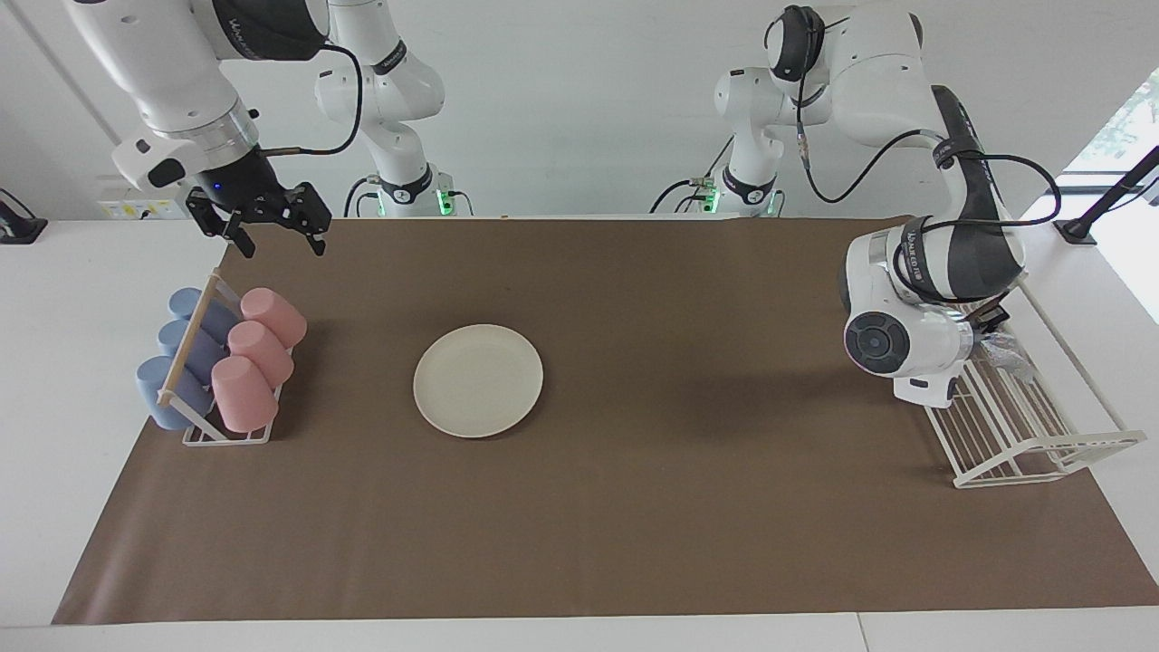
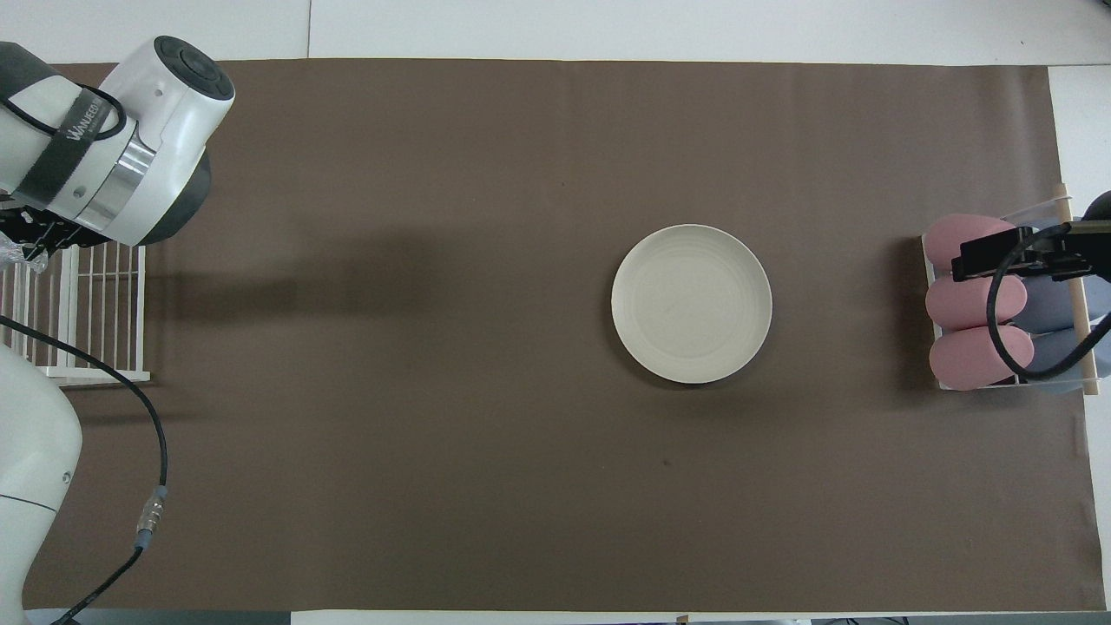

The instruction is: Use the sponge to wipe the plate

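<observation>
**Q:** What does the figure show?

**A:** The left hand (image 1: 989, 319) is just over the white wire rack (image 1: 1023, 435) at the left arm's end of the table, right at the sponge (image 1: 1005, 349), a grey crinkled wad. The arm's own wrist hides the fingers, so whether they are spread or pinching the sponge cannot be told. The right hand (image 1: 272, 226) waits in the air above the cup rack (image 1: 222, 371), fingers spread and empty.

**Q:** And the plate?

**A:** The plate (image 1: 478, 380) lies flat and bare near the middle of the table, well apart from both racks.

**Q:** How is this step best done?

**A:** Judging from the layout, if the fingers have the wad, lower it onto the rack, open the fingers, then draw back. A light mesh may snag on the rack.

**Q:** The setting?

**A:** A brown mat (image 1: 688, 525) covers the white table (image 1: 54, 380); white walls, a window at one edge.
</observation>
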You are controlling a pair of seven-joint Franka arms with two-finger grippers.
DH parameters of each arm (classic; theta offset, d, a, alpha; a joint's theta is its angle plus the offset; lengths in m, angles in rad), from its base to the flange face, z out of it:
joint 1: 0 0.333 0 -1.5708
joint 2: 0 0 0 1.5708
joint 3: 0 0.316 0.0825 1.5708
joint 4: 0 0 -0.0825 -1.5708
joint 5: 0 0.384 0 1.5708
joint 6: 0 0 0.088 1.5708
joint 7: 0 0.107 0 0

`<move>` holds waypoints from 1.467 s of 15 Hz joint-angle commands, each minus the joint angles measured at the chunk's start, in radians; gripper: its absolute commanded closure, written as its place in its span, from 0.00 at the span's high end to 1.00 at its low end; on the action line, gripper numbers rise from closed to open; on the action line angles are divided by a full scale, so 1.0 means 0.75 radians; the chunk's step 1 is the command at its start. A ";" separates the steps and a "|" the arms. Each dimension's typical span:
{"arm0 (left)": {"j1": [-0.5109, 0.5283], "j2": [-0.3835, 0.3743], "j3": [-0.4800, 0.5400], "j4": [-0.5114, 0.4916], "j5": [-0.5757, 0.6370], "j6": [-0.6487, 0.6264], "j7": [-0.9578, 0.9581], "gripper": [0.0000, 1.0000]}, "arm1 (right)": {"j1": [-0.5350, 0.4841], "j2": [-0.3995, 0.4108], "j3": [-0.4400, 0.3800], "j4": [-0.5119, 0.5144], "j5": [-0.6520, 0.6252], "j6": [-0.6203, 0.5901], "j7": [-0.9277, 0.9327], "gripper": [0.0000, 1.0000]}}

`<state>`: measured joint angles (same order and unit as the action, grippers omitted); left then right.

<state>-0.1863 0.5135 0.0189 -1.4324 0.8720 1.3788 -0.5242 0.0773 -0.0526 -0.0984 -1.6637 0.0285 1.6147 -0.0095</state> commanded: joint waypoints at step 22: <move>0.050 -0.081 -0.003 0.008 -0.174 0.068 -0.037 1.00 | -0.007 0.013 0.008 0.024 -0.001 -0.018 -0.012 1.00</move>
<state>-0.1685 0.5039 0.0186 -1.4237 0.8032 1.4025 -0.5518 0.0773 -0.0525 -0.0983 -1.6636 0.0285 1.6147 -0.0095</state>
